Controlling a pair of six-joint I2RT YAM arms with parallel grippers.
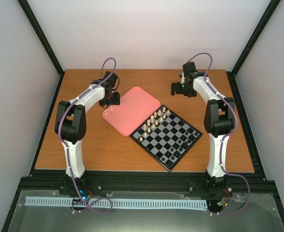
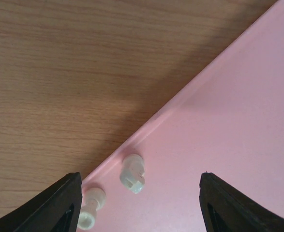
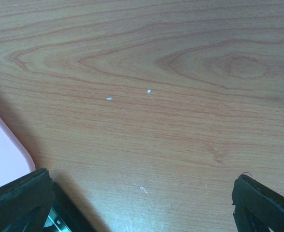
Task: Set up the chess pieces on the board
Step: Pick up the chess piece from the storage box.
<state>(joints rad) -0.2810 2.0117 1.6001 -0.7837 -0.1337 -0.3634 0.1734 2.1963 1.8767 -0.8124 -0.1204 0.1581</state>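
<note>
Left fingers (image 2: 54,203): spread apart, empty, above the edge of the pink tray (image 2: 238,121).
Chess pieces (image 2: 132,173): two standing upright on that tray between them, nearer the left-hand one; long axes pointing up.
Right fingers (image 3: 16,198): spread apart over the surface (image 3: 146,72), well away.

A wood-grain table (image 1: 83,145) carries a pink rounded tray (image 1: 132,108) near its middle. Just beside the tray, on the right, a black-and-grey chessboard (image 1: 165,137) lies set diagonally.
</note>
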